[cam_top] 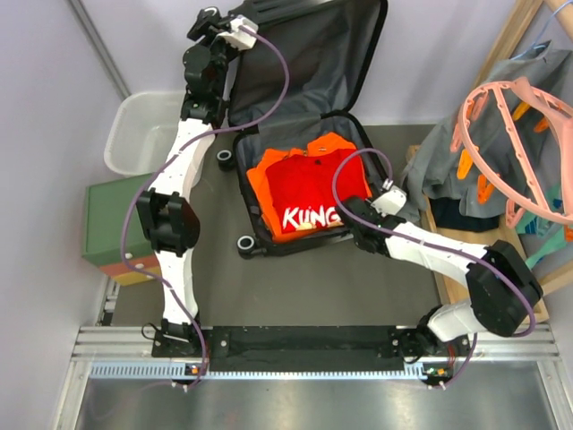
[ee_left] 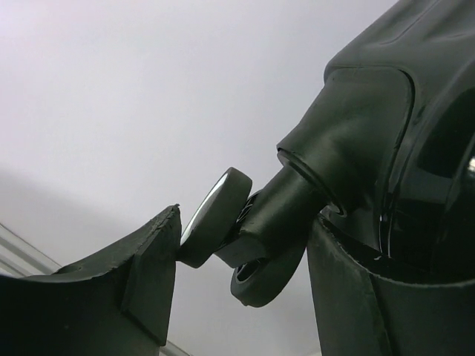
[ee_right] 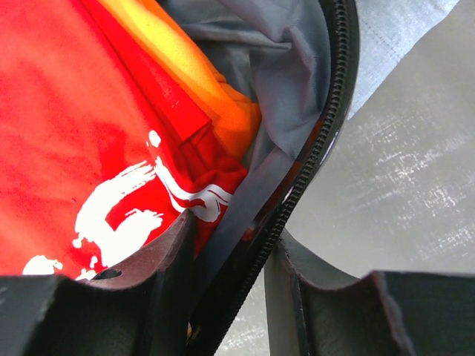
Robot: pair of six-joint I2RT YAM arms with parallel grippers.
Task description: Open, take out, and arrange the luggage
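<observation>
The left arm (cam_top: 179,170) is stretched far up from its base to the top left corner of the luggage (cam_top: 300,112). The left gripper (ee_left: 246,219) is held wide, with a black wheel (ee_left: 215,215) between its jaws. Whether the wheel is touched cannot be told.

The luggage is laid open in the middle of the surface (cam_top: 313,287). Its lid (cam_top: 313,54) is stood up at the back and its other half is laid flat. A red shirt (cam_top: 309,193) and an orange shirt (cam_top: 269,170) are packed in the flat half.

On the right, the right arm (cam_top: 430,246) is bent low and turned in to the near right rim (ee_right: 326,126). The rim is pinched by the right gripper (ee_right: 234,226), with one jaw inside by the red shirt and one outside.

The top of the lid is cut off by the picture edge. The end of the white word on the red shirt is hidden by the right arm.
</observation>
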